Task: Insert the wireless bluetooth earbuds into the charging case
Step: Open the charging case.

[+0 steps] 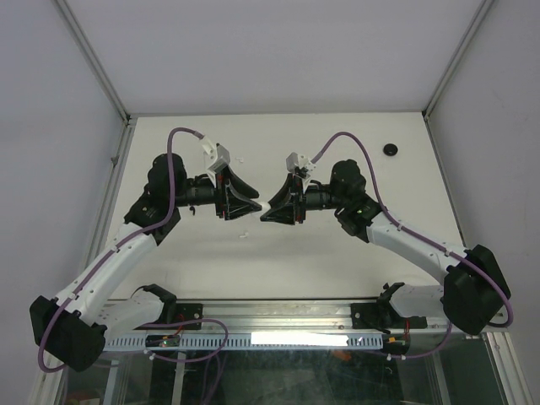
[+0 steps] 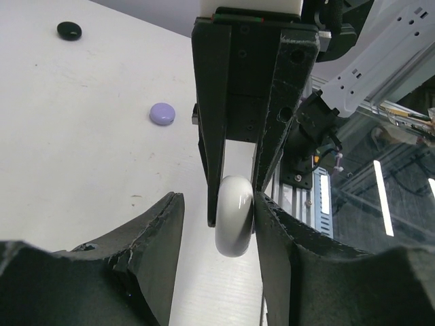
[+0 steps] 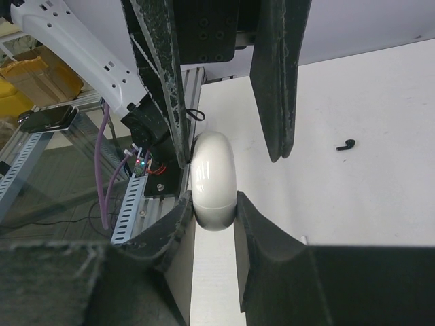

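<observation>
Closest to the right wrist camera, the right gripper [image 3: 212,200] has its two dark fingers [image 3: 262,238] closed snugly on a white rounded case [image 3: 214,180], which stands on edge between them, clear of the table [image 3: 380,204]. From 12 o'clock in that view the left gripper [image 2: 219,198] reaches in, its jaws set wider than the case: one finger [image 3: 160,81] lies against the case's 9 o'clock side, while the other hangs apart at 2 o'clock with a gap showing. The left wrist view agrees, with the case pinched between the right arm's fingers coming down from 12 o'clock and the left gripper's own fingers spread below, the one at 9 o'clock well off the case and the other just beside it. Whether the case's lid is open cannot be told. One black earbud [image 3: 346,144] lies on the table at 3 o'clock of the case in the right wrist view. A purple puck [image 2: 162,113] rests on the table at 10 o'clock of the case in the left wrist view, with a black puck [image 2: 68,30] farther off toward 10 o'clock. From above, both grippers meet at mid-table
</observation>
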Action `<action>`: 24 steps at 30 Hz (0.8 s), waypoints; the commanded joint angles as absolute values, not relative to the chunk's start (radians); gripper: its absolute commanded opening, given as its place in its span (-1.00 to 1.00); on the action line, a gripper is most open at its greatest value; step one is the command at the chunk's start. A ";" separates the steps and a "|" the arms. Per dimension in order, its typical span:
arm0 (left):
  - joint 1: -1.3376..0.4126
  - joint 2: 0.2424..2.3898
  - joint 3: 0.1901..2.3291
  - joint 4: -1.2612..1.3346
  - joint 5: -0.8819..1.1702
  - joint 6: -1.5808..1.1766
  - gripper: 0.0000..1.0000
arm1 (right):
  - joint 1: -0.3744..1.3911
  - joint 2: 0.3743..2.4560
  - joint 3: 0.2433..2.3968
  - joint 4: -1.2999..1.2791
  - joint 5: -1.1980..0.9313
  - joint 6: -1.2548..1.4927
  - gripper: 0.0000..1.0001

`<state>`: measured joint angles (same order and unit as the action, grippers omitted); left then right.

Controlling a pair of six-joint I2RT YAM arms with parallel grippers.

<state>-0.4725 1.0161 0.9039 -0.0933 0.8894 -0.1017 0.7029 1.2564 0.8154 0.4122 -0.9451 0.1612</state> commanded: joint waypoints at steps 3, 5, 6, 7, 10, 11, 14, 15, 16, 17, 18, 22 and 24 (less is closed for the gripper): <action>-0.479 1.002 0.885 -0.040 0.924 -0.123 0.00 | 0.708 1.229 0.836 0.481 -0.947 0.179 -1.00; -0.479 1.003 0.880 -0.040 0.925 -0.124 0.00 | 0.707 1.231 0.836 0.481 -0.947 0.179 -1.00; -0.479 1.007 0.878 -0.039 0.926 -0.126 0.01 | 0.707 1.230 0.836 0.483 -0.946 0.181 -1.00; -0.479 1.010 0.877 -0.040 0.926 -0.126 0.01 | 0.707 1.233 0.836 0.485 -0.946 0.183 -1.00; -0.479 1.019 0.875 -0.039 0.920 -0.127 0.00 | 0.707 1.236 0.836 0.491 -0.948 0.188 -1.00; -0.479 1.022 0.876 -0.040 0.915 -0.127 0.00 | 0.707 1.236 0.835 0.492 -0.948 0.189 -1.00; -0.479 1.031 0.880 -0.038 0.897 -0.129 -0.02 | 0.707 1.238 0.831 0.492 -0.951 0.189 -1.00; -0.478 1.034 0.882 -0.039 0.897 -0.131 -0.02 | 0.709 1.237 0.830 0.493 -0.952 0.190 -1.00; -0.479 1.038 0.886 -0.038 0.892 -0.136 -0.03 | 0.707 1.237 0.829 0.494 -0.951 0.191 -1.00; -0.479 1.040 0.889 -0.039 0.876 -0.146 -0.05 | 0.708 1.236 0.827 0.495 -0.954 0.192 -1.00; -0.479 1.040 0.890 -0.039 0.857 -0.153 -0.06 | 0.707 1.236 0.825 0.495 -0.956 0.192 -1.00; -0.479 1.043 0.901 -0.036 0.814 -0.184 -0.09 | 0.707 1.230 0.813 0.493 -0.957 0.190 -1.00; -0.477 1.045 0.902 -0.036 0.793 -0.199 -0.09 | 0.709 1.224 0.807 0.492 -0.958 0.190 -1.00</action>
<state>-0.4725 1.0351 0.8753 -0.0814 0.8776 -0.1646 0.7013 1.2560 0.8074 0.4271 -0.9306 0.1787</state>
